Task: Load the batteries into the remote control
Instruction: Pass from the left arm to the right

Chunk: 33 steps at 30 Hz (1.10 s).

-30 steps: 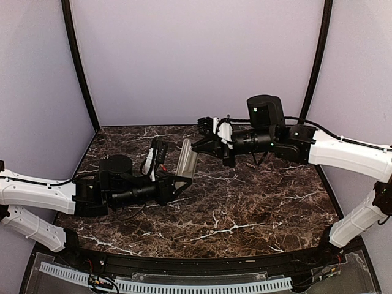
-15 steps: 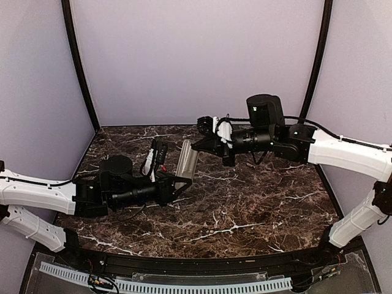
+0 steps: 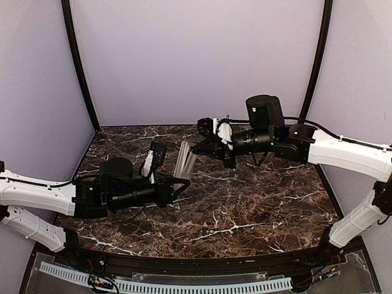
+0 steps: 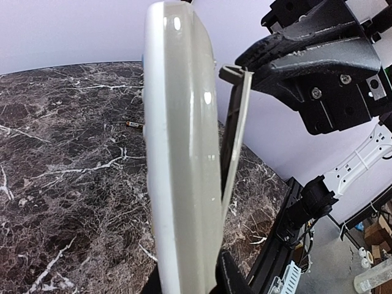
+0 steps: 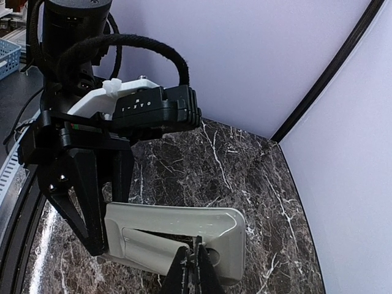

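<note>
Remote (image 3: 185,160) is held by one end in left gripper (image 3: 178,180), above table (image 3: 245,208). Right gripper (image 5: 193,269) is pinched tight on cover (image 4: 236,135), which stands partly off the remote's back. One battery (image 4: 136,124) is seen lying on table.

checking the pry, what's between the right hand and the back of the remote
The thin grey battery cover. The right hand pinches its top edge, and it is tilted away from the remote control. The left wrist view shows this best.

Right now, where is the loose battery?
Left wrist view: the battery lies on the table, just left of the remote control and farther back.
</note>
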Tool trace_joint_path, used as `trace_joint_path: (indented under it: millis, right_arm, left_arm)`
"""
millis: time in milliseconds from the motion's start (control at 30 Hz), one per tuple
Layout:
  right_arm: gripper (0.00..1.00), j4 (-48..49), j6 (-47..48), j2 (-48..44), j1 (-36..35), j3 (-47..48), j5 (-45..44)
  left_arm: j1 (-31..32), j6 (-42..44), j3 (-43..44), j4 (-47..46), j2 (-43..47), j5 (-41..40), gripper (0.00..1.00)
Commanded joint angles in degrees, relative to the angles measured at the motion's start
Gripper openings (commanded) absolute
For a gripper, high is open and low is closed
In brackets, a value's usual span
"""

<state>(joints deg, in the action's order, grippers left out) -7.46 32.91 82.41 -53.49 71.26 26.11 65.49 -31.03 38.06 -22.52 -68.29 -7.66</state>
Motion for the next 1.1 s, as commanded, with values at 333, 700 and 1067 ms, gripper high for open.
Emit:
trace_joint_path:
  millis: [333,700,1067]
  right_arm:
    - [0.12,-0.12,-2.85,1.57,-0.73,-4.44,-1.21]
    - [0.15,6.74,-5.55,8.80,1.29,-9.32,-2.46]
    - [0.17,10.19,-8.66,17.65,3.42,-11.20,0.75]
  left_arm:
    - [-0.43,1.00,0.27,-2.64,-0.64,-5.35,0.00]
    - [-1.64,-0.37,-0.08,-1.46,-7.10,-6.34,0.00]
    - [-3.46,3.17,3.47,6.77,-15.64,-8.46,0.00]
